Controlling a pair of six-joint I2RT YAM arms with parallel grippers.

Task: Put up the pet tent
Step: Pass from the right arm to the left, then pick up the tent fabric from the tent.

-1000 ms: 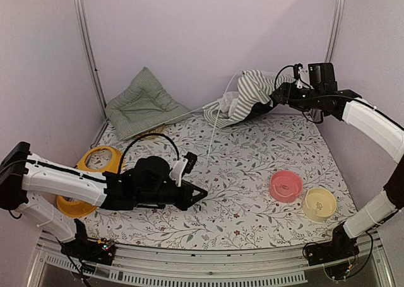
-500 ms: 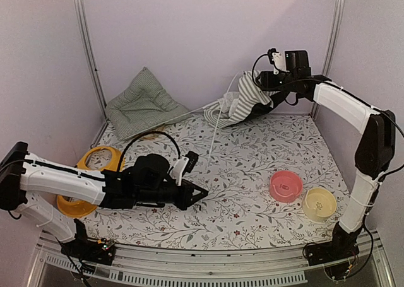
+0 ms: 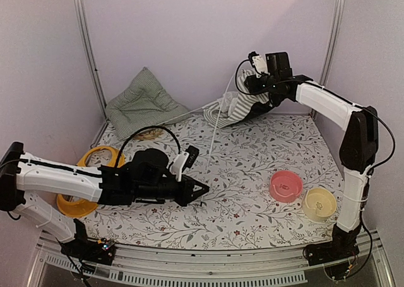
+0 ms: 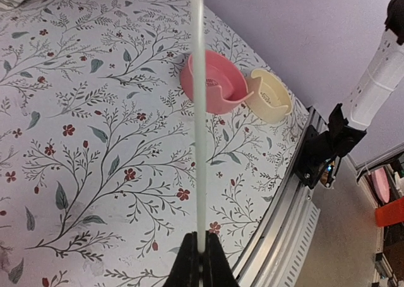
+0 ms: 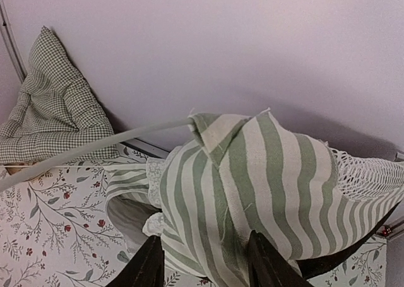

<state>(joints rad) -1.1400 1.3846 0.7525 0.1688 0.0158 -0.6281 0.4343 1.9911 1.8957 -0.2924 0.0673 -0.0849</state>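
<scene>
The pet tent (image 3: 237, 104) lies crumpled at the back wall, green-and-white striped with white mesh. It fills the right wrist view (image 5: 252, 173). A thin white pole (image 3: 213, 129) runs from it forward over the table. My left gripper (image 3: 201, 189) is shut on that pole (image 4: 197, 110), which runs back from the jaws (image 4: 201, 252) toward the tent. My right gripper (image 3: 254, 90) is at the tent's top, its fingers (image 5: 148, 262) wide apart with striped fabric bulging between them. A second pole (image 5: 95, 145) enters the fabric's corner.
A green checked cushion (image 3: 142, 104) leans in the back left corner. A pink bowl (image 3: 286, 186) and a cream bowl (image 3: 319, 204) sit at front right. One orange ring sits at front left, partly under my left arm. Walls close three sides.
My right arm has swung left along the back wall to the tent's top. My left gripper has risen slightly with the pole.
</scene>
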